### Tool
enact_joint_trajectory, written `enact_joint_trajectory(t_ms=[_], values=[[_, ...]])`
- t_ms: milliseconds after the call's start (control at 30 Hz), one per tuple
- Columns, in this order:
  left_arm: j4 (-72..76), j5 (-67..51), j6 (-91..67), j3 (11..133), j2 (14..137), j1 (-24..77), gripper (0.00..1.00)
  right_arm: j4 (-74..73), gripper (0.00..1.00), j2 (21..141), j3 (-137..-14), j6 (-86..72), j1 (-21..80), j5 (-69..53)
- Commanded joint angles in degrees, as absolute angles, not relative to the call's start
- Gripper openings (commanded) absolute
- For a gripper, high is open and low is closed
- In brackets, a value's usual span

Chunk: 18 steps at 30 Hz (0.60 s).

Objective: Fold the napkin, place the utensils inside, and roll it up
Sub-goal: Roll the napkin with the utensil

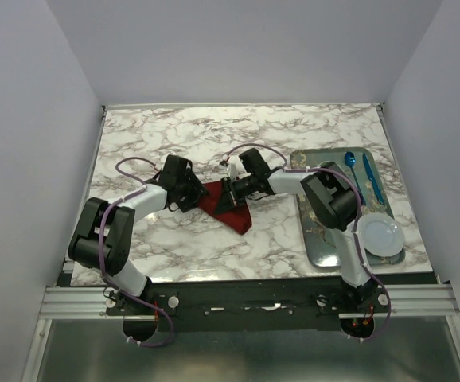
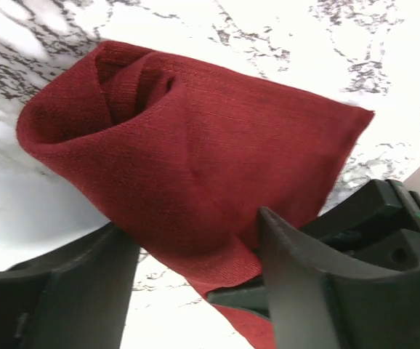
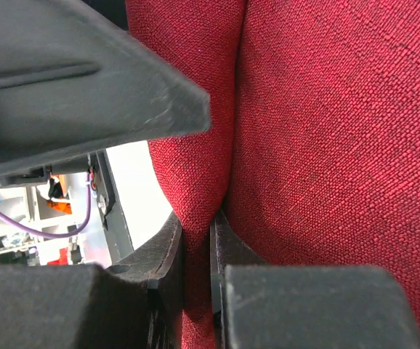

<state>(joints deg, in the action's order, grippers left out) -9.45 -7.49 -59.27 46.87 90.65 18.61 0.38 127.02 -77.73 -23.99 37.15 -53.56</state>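
While the right gripper (image 3: 195,231) pinches a fold of the napkin (image 1: 235,215), the left gripper (image 2: 188,225), jaws spread, straddles its upper-left end, perhaps touching; its long axis slants toward lower right.

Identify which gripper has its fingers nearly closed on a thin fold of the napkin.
The right gripper: its fingers pinch a thin fold of the napkin. On the left gripper, the fingers stand wide apart around the bulky rolled end.
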Motion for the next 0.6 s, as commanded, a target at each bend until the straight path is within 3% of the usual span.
enact_joint_trajectory(t_ms=[0,133,233,433,567], values=[[-8.4,-5.4,-58.3,45.5,90.7,19.0,0.59,-4.8,0.12,129.2,-77.0,-20.6,38.0,-51.2],[-8.7,-5.5,-58.0,44.3,89.8,19.0,0.5,-7.2,0.16,126.7,-76.4,-18.3,38.1,-45.7],[-8.4,-6.3,-58.4,43.8,89.5,19.0,0.45,-9.7,0.27,123.3,-76.2,-16.3,38.8,-39.3],[-9.0,-6.6,-58.4,44.3,89.3,19.2,0.43,-15.4,0.55,115.3,-77.0,-12.0,43.4,-23.1],[-9.2,-7.1,-58.4,44.5,89.3,19.2,0.43,-16.6,0.81,110.0,-76.5,-9.8,48.7,-7.7]])
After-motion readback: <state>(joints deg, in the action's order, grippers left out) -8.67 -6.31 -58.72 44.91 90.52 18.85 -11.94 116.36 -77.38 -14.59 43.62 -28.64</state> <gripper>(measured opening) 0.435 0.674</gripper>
